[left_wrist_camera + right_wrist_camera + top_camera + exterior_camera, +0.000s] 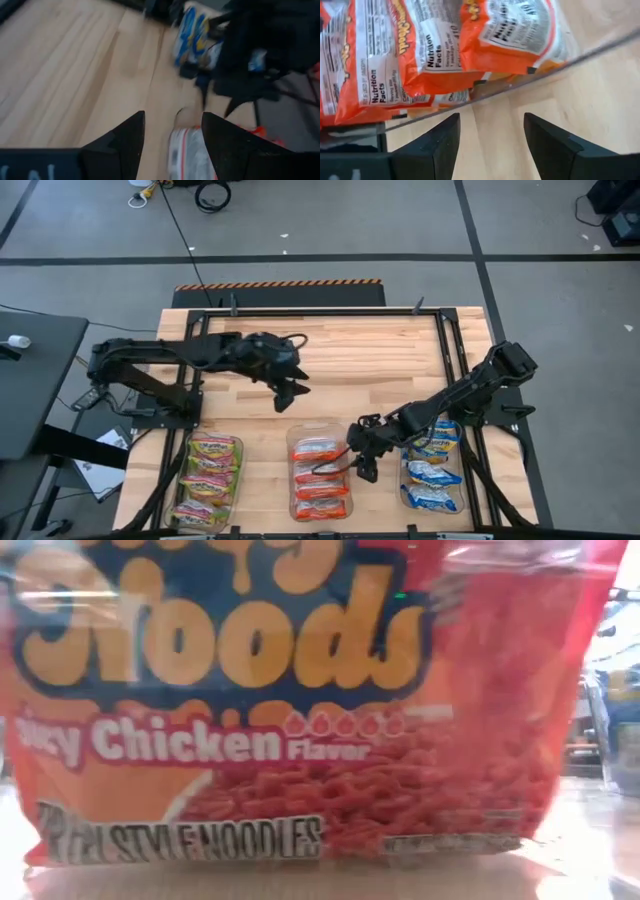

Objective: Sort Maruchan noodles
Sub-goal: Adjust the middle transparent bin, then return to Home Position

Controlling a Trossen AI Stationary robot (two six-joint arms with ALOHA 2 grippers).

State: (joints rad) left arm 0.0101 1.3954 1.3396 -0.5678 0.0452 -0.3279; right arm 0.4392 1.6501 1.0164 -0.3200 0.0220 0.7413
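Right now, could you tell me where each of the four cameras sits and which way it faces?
High view: overhead, looking straight down on the table, both arms and three bins of noodle packets.
Low view: table height, filled by an orange-red packet; no arm shows.
Left wrist view: past the open left gripper over bare wood toward the right arm.
Right wrist view: past the open right gripper at the clear bin's edge.
Shared: the orange-red packets appear in the high, low and right wrist views.

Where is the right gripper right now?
In the high view, the right gripper hangs empty beside the middle bin's right wall, between the orange-red packets and the blue-and-yellow packets.
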